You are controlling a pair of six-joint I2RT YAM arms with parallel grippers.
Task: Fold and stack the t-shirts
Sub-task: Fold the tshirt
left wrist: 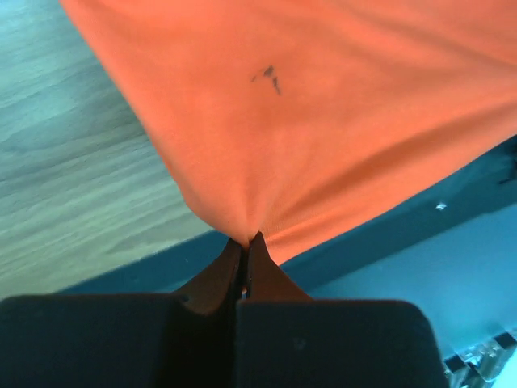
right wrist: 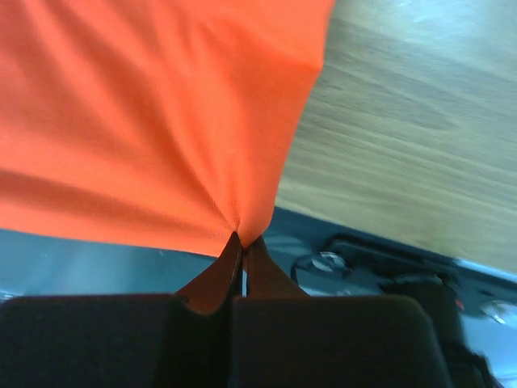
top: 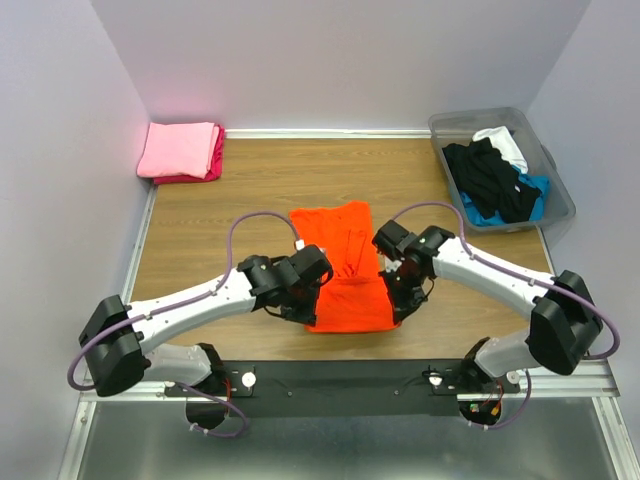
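A bright orange t-shirt lies lengthwise at the table's middle, its near end lifted. My left gripper is shut on its near left corner; in the left wrist view the cloth fans out from the pinched jaws of that gripper. My right gripper is shut on the near right corner, the orange cloth bunching into this gripper. Folded pink and magenta t-shirts are stacked at the back left. Black, white and blue t-shirts lie in a bin.
A translucent grey plastic bin stands at the back right. The wooden table is walled on three sides. A black rail with the arm bases runs along the near edge.
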